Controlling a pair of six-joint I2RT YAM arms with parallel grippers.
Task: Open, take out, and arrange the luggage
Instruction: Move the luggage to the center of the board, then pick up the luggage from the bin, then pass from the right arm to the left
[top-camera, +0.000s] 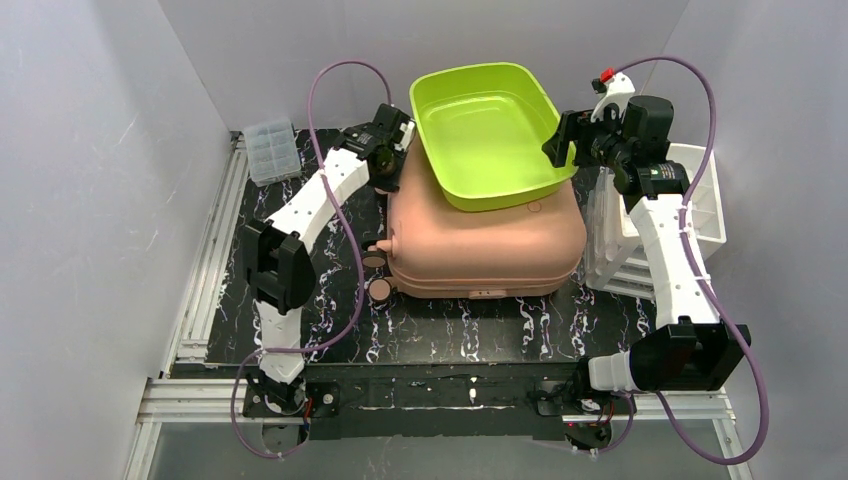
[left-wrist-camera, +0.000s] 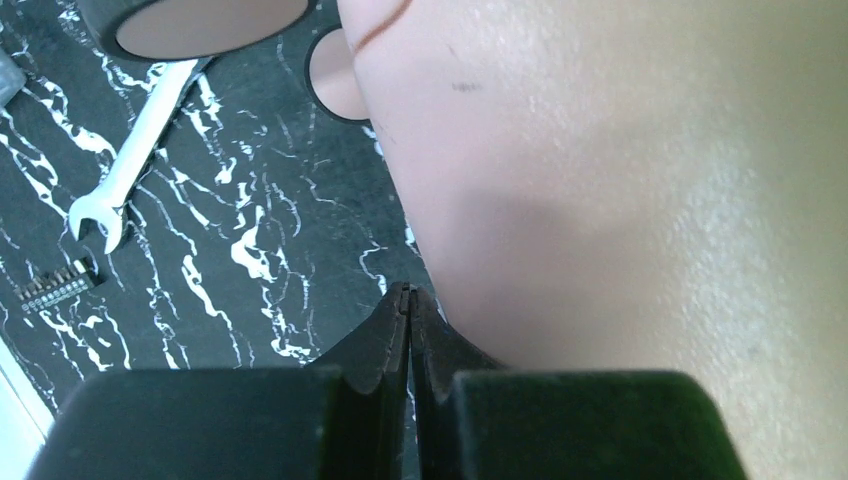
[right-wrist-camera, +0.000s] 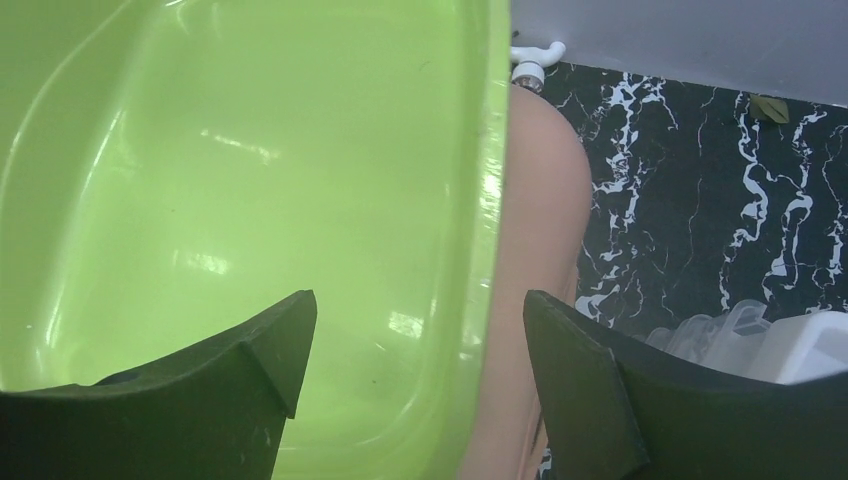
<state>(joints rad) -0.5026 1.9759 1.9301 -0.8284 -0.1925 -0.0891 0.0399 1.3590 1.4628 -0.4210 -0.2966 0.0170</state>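
Note:
The luggage (top-camera: 480, 245) is a salmon-pink hard-shell case lying flat and closed in the middle of the marbled black table. A lime-green tray (top-camera: 485, 130) rests on its far half, nothing in it. My left gripper (top-camera: 388, 172) is shut with nothing in it. It sits low beside the case's far-left corner. In the left wrist view its tips (left-wrist-camera: 408, 290) sit against the pink shell (left-wrist-camera: 620, 200). My right gripper (top-camera: 560, 140) is open. Its jaws (right-wrist-camera: 415, 300) straddle the tray's right rim (right-wrist-camera: 490, 200), one finger over the basin, the other over the case (right-wrist-camera: 545, 200).
A clear compartment box (top-camera: 271, 150) sits far left. A white drawer organizer (top-camera: 690, 200) stands right of the case, under the right arm. On the table left of the case lie a white wrench (left-wrist-camera: 130, 160) and a bit set (left-wrist-camera: 55, 285). Two case wheels (top-camera: 378, 275) stick out left.

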